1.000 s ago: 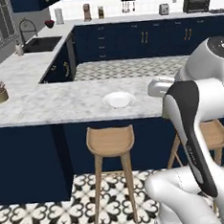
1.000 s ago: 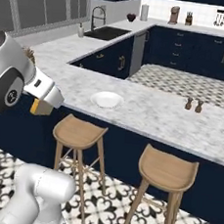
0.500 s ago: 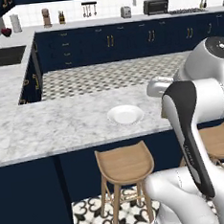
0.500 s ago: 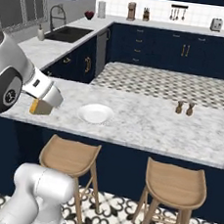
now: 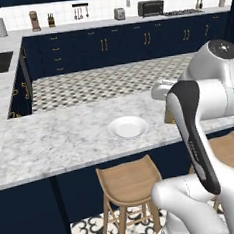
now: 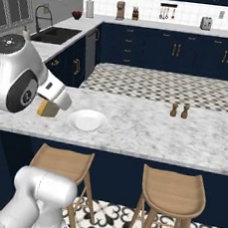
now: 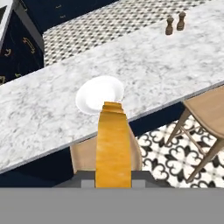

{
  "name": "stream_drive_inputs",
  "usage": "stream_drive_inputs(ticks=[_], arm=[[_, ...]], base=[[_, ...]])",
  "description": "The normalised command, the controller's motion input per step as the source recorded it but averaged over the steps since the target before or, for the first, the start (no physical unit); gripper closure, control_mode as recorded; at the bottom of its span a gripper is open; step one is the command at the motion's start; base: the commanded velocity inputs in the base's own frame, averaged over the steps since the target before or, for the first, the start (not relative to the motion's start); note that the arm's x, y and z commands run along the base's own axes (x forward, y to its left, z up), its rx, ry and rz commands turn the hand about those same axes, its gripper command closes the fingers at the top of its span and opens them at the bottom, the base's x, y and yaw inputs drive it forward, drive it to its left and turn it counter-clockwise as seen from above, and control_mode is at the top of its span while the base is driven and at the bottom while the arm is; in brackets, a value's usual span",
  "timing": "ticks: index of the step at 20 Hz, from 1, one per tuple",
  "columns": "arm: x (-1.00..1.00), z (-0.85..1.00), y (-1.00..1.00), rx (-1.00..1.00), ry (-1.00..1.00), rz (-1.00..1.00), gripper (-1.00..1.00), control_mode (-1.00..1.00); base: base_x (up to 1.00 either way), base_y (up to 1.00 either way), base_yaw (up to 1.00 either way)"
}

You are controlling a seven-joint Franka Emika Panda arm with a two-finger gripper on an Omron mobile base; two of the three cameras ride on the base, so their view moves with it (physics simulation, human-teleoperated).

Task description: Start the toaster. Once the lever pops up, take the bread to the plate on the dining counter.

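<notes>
Hand view: the bread [image 7: 113,144] is held edge-on by narrowly parted jaws, short of the plate [image 7: 99,94] at 12 o'clock, so an early release risks dropping it off the dining counter [image 7: 52,127].

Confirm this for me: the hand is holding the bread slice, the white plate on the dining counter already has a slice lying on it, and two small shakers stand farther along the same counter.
One detail is wrong. The plate is bare, as the hand view shows; nothing lies on it. The rest stands: the hand holds the bread short of the dining counter, and the two small shakers stand farther along that counter.
</notes>
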Motion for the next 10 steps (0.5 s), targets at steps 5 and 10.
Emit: stream_drive_inputs(ticks=[5,10], arm=[[0.65,-0.62,-0.10,0.18,-0.05,0.42,1.00,-1.00],[0.99,-0.65,-0.01,0.12,-0.03,0.46,1.00,-1.00]], base=[[0.00,0.00,0.00],[0.00,0.00,0.00]])
